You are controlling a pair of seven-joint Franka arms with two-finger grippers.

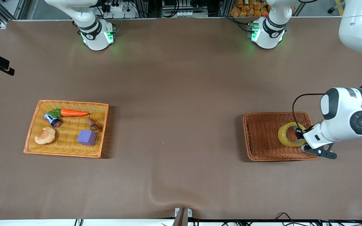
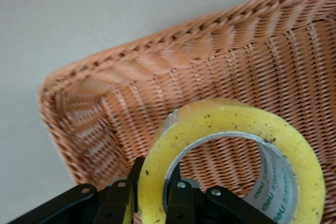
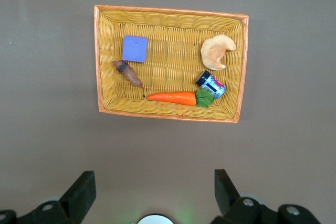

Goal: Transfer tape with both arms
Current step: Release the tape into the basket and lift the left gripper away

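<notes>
Gripping the yellow translucent ring-shaped tape roll point(image 2: 231, 156) inside the brown wicker basket point(image 1: 262, 138).
The roll's wall was pinched by the closed left gripper point(image 2: 152, 195), presumably for release into the basket; the right gripper point(image 3: 152, 192) was held wide open, empty, above the orange woven tray point(image 3: 170, 9), waiting.

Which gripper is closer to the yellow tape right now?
Left. The left gripper straddles the tape wall in the brown basket; the right gripper waits open above the yellow basket.
</notes>
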